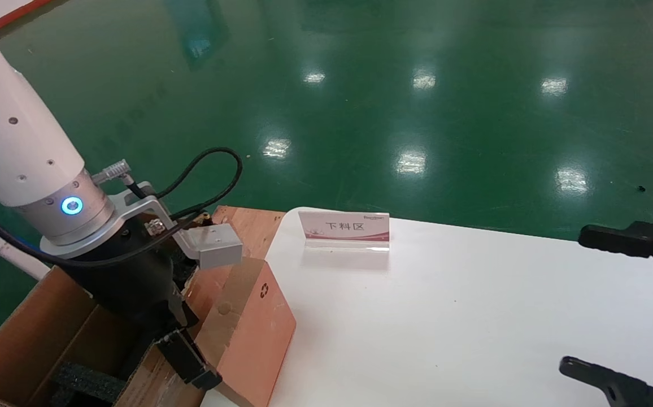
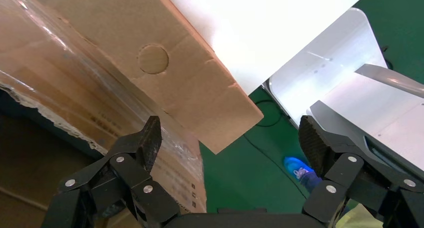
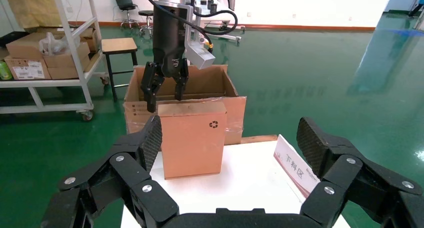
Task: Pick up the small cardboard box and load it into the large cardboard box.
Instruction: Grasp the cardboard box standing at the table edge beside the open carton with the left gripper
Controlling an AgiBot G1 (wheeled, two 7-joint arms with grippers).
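Note:
The small cardboard box [image 1: 253, 330] stands upright on its narrow edge at the white table's left edge, recycling mark facing the table's middle; the right wrist view shows its broad reddish face [image 3: 192, 140]. My left gripper [image 1: 191, 345] hovers at the box's top on the carton side, open, nothing between its fingers. In its own wrist view the left gripper [image 2: 230, 133] has the box's pale narrow top [image 2: 165, 72] just beyond its fingertips. The large cardboard box [image 1: 27, 333], open and with black foam inside, sits right beside the table behind the small box. My right gripper [image 1: 578, 299] stays open at the table's right.
A small pink-and-white sign [image 1: 344, 229] stands at the table's [image 1: 445, 316] far edge. A wooden pallet corner [image 1: 247, 223] shows beyond the carton. Farther off are a shelf trolley with boxes [image 3: 50, 47] and a stool [image 3: 120, 45] on the green floor.

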